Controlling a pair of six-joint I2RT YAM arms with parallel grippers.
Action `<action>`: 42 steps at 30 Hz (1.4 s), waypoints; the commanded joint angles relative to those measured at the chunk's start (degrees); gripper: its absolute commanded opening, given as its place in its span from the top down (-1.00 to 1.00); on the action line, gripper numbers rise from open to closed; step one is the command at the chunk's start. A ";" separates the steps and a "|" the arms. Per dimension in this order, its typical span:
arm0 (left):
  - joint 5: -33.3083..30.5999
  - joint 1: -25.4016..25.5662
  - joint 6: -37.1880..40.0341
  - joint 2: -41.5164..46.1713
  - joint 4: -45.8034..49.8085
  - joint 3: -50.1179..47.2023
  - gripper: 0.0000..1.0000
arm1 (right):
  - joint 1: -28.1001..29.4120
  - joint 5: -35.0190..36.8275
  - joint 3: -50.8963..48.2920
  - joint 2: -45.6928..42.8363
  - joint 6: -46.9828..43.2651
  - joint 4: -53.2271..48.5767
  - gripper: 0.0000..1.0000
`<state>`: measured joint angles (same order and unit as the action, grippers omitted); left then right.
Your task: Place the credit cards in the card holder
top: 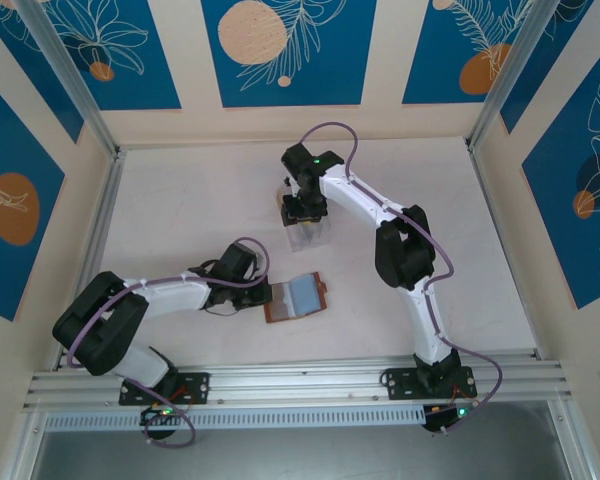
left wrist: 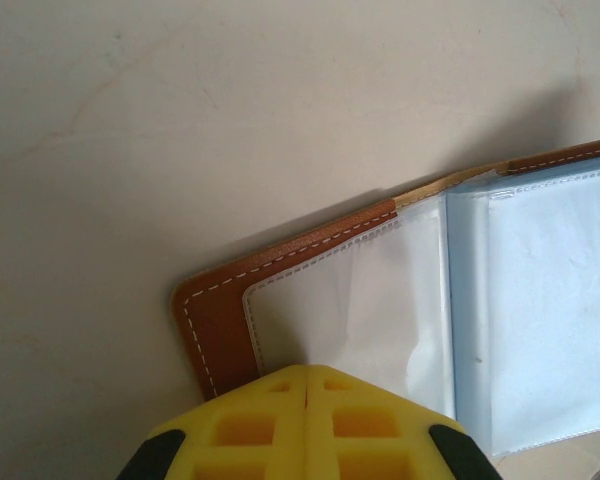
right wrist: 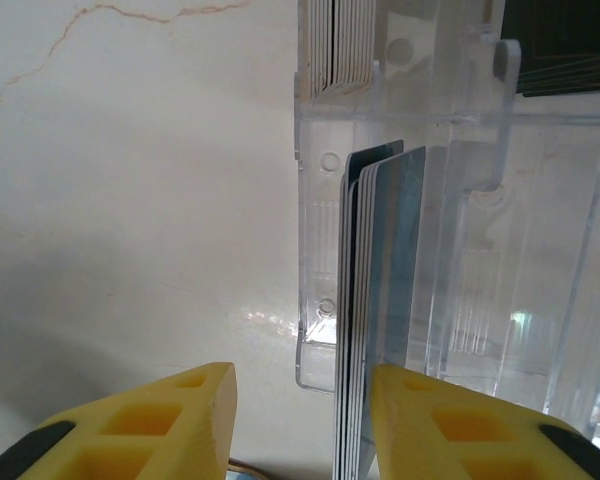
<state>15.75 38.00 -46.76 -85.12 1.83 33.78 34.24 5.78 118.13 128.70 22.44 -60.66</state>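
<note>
Pinning open holder [top: 297, 297] mid-table with left gripper [left wrist: 308, 385], jaws together; straddling cards [right wrist: 370, 300] standing in rack [right wrist: 540, 250] with right gripper [right wrist: 302, 380], jaws apart, gripping nothing. Barely starting, apparently: filling no visible pocket yet.

Robot lab cell: aluminium rail [top: 300, 378], patterned wall panels [top: 285, 50], white table [top: 200, 200].
</note>
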 commanded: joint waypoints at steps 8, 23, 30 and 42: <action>-1.68 0.59 -0.87 -0.40 3.14 -1.94 1.00 | -0.14 -2.32 0.25 2.13 -1.15 -0.40 0.19; -1.77 0.61 -0.95 -0.33 3.07 -2.19 1.00 | -0.40 -5.80 -0.56 0.09 -1.01 0.21 0.22; -1.77 0.67 -1.06 -0.40 2.95 -2.36 1.00 | -1.10 -7.98 -0.88 -0.80 -0.79 0.64 0.31; -1.67 0.67 -1.35 -0.79 2.31 -2.69 1.00 | -1.43 -8.86 -0.87 -1.59 -0.78 0.63 0.39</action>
<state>15.75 38.02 -47.64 -85.03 0.67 33.15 32.97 -0.36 117.58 130.02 22.02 -59.79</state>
